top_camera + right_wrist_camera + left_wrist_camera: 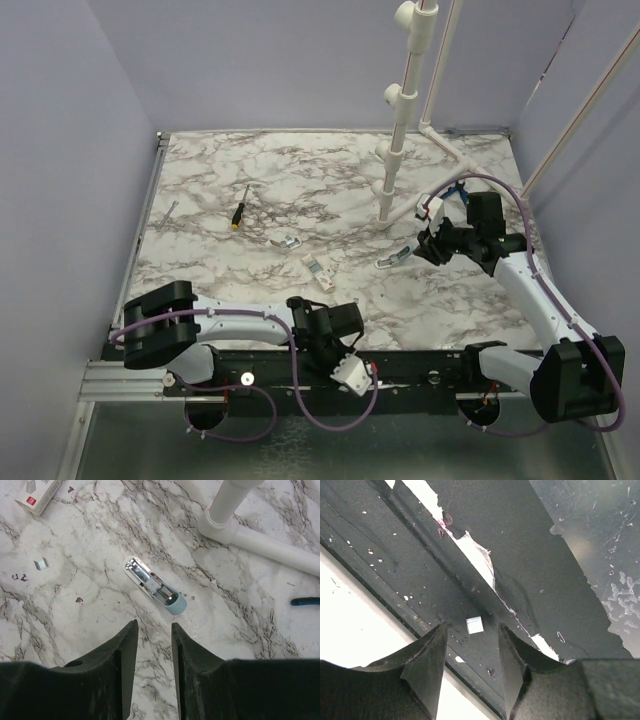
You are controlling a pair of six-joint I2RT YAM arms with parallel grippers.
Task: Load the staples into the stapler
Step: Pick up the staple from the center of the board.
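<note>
**Stapler lies open on the bench; both end effectors empty**

- Right end effector: your fingers stand part open with a clear gap between them and nothing in it. It hangs just short of the stapler and does not touch it.
- Stapler: it lies flat on the marble bench, right of centre in the top view. It is hinged open with the metal channel facing up. The teal end is nearest your right end effector and the rounded white end points away.
- Staples: a small silvery piece lies on the bench to the left of the stapler in the right wrist view, well apart from it. It is too small to be sure, but it looks like the strip.
- Box: white, at the top left corner of that same view, beyond the staples.
- Stand: white pipe, its foot on the bench behind the stapler.
- Screwdriver: it lies on the far left part of the bench, well apart from everything else.
- Left end effector: it sits low at the near edge, over the black rail. Its fingers are apart and grip nothing. A small silvery piece of staple strip on the rail shows between the tips.
</note>
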